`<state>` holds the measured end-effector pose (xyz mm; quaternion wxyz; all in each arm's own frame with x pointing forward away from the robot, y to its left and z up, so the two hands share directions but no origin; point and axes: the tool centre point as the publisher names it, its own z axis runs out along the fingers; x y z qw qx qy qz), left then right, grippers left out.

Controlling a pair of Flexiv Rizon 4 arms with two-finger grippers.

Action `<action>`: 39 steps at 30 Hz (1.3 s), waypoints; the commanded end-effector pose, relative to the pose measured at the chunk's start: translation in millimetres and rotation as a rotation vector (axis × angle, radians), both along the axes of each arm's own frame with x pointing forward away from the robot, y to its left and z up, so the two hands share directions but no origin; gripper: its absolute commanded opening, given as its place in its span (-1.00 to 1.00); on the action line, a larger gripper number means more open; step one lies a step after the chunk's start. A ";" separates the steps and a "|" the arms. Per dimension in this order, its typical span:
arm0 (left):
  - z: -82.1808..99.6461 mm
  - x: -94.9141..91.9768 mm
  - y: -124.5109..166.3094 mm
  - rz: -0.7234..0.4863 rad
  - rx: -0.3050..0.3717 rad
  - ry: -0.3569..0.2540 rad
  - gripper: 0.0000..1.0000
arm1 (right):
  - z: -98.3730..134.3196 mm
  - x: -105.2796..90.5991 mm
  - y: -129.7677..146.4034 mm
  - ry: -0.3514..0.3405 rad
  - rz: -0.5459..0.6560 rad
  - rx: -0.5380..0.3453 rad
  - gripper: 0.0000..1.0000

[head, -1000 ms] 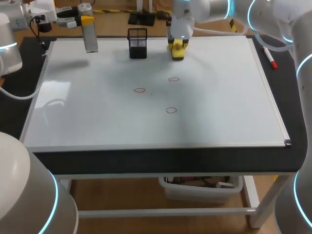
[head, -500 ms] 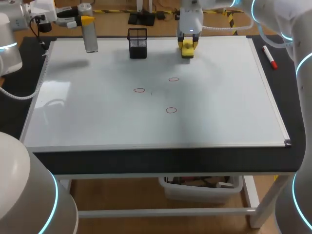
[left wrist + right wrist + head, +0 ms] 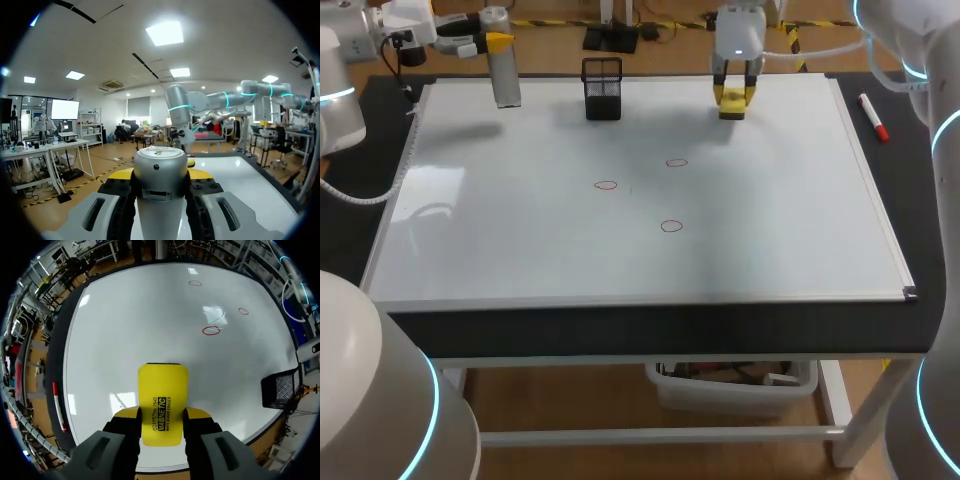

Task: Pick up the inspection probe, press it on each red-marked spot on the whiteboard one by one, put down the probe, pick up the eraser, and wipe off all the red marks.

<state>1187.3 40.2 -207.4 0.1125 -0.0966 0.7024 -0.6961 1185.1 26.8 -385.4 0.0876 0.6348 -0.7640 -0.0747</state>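
Observation:
My left gripper is shut on the silver cylindrical probe and holds it upright over the whiteboard's far left corner. In the left wrist view the probe fills the gap between the fingers of the left gripper. My right gripper is shut on the yellow eraser, near the board's far edge, right of the middle. From the right wrist the eraser sticks out ahead of the right gripper. Three red rings mark the board's middle, also seen beyond the eraser.
A black mesh pen holder stands on the board's far edge between the two grippers, and shows beside the eraser as the mesh holder. A red marker lies on the black table right of the board.
My right gripper has carried the eraser rightward along the board's far edge, away from the mesh holder. The left arm and the probe have not moved.

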 end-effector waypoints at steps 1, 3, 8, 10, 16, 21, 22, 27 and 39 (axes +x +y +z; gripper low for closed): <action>2.1 -2.2 -1.0 0.006 0.003 -0.001 -1.00 | 7.3 -2.6 -12.6 0.026 -0.015 0.005 -1.00; 2.1 -2.2 -1.0 0.006 0.003 -0.001 -1.00 | 8.9 -6.3 -18.3 0.020 -0.027 0.004 -1.00; 2.1 -2.2 -1.0 0.006 0.003 -0.001 -1.00 | 12.3 -15.5 -29.4 0.011 -0.053 -0.006 -1.00; 2.1 -2.2 -1.0 0.006 0.003 -0.001 -1.00 | 13.6 -18.5 -34.5 0.008 -0.063 -0.009 -1.00; 2.1 -2.2 -1.0 0.006 0.003 -0.001 -1.00 | 16.8 -26.3 -46.2 0.000 -0.091 -0.014 -1.00; 2.1 -2.2 -1.0 0.006 0.003 -0.001 -1.00 | 18.5 -32.9 -55.2 -0.005 -0.117 -0.016 -1.00; 2.1 -2.2 -1.0 0.006 0.003 -0.001 -1.00 | 18.8 -34.4 -57.5 -0.007 -0.124 -0.015 -1.00; 2.1 -2.2 -1.0 0.006 0.003 -0.001 -1.00 | 20.6 -40.9 -69.1 -0.019 -0.159 -0.036 -1.00; 2.1 -2.2 -1.0 0.006 0.003 -0.001 -1.00 | 22.1 -50.0 -81.5 -0.069 -0.218 -0.068 -1.00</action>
